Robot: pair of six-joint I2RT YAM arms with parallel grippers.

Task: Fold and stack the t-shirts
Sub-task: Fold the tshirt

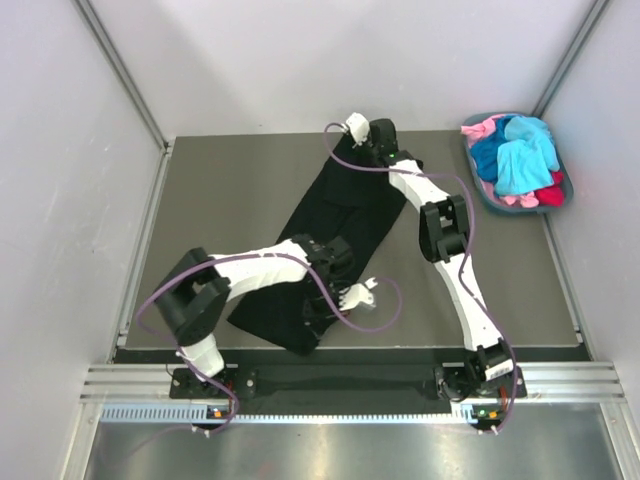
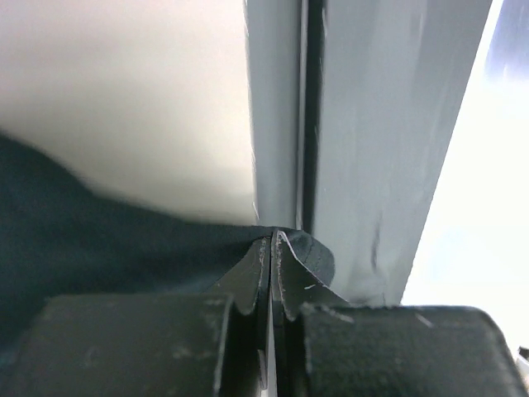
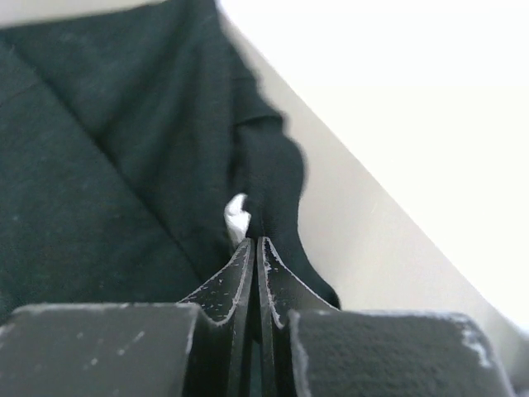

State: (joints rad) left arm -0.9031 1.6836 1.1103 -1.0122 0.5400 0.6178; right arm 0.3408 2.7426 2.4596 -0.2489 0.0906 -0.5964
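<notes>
Early stage: the black fabric t-shirt (image 1: 345, 205), apparently only partly folded, lies left of the blue plastic basket (image 1: 479, 182), with the left gripper (image 2: 271, 248) and right gripper (image 3: 252, 248) each clamped on its edge, while the crumpled pink, blue and red garments (image 1: 520, 155) inside the basket await folding and no stack is visible.

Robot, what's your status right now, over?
Left gripper shut on black t-shirt, near end. Right gripper shut on its far end. Basket far right, out of the way.

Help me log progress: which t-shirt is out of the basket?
The black t-shirt, spread on the table, pinched by left gripper and right gripper; the blue, pink and red ones lie in the blue-grey basket.
</notes>
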